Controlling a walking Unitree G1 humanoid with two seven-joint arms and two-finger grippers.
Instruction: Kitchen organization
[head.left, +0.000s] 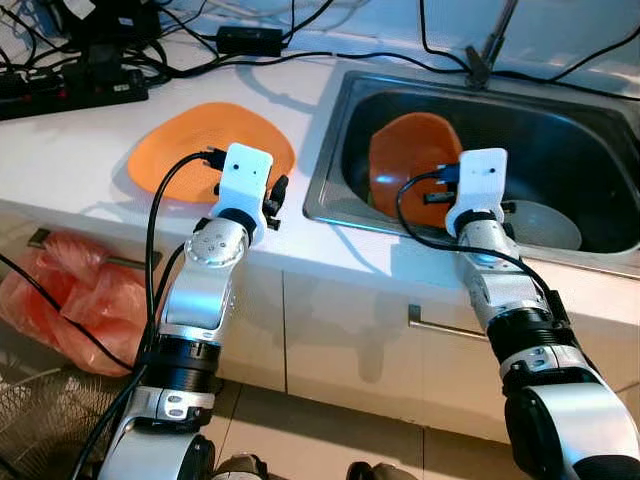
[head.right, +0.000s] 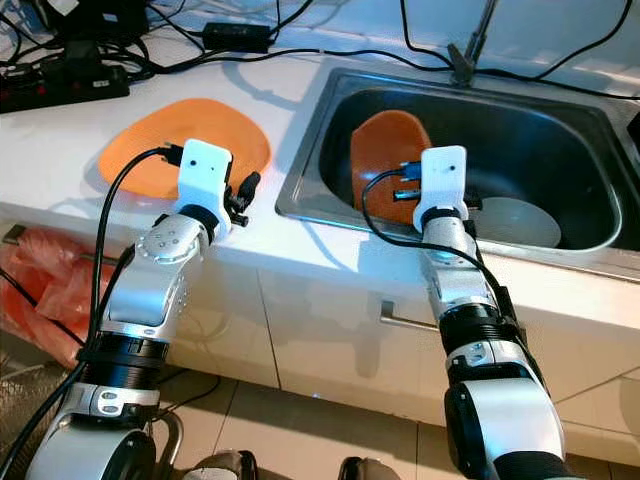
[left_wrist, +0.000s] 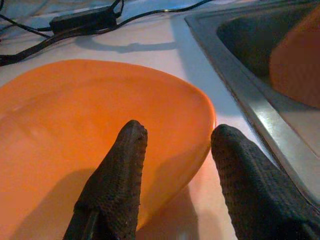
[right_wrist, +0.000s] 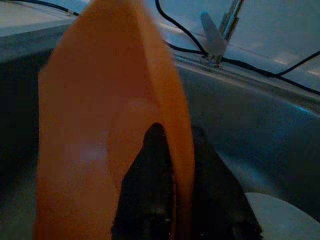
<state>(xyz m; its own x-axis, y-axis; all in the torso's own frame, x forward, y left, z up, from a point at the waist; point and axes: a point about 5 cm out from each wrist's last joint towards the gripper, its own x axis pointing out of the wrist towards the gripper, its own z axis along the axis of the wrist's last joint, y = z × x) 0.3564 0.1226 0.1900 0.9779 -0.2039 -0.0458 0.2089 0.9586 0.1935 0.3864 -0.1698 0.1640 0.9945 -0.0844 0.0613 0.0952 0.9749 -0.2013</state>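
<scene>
One orange plate (head.left: 175, 150) lies flat on the white counter (head.left: 90, 190), left of the steel sink (head.left: 330, 190). My left gripper (left_wrist: 175, 140) hovers open over that plate's (left_wrist: 65, 130) near edge, its fingers (left_wrist: 117, 175) straddling the rim without touching. A second orange plate (head.left: 400, 160) stands on edge inside the sink. My right gripper (right_wrist: 175, 137) is shut on this upright plate's (right_wrist: 95, 125) rim, one black finger on each side. A pale grey dish (head.left: 545, 225) rests on the sink floor beside it.
A tap (head.left: 485, 50) rises behind the sink. Black cables and a power strip (head.left: 75, 90) crowd the counter's back left. A red plastic bag (head.left: 70, 300) and a wire fan guard (head.left: 40, 420) sit on the floor at the left. Cabinet handle (head.left: 440, 325) below the sink.
</scene>
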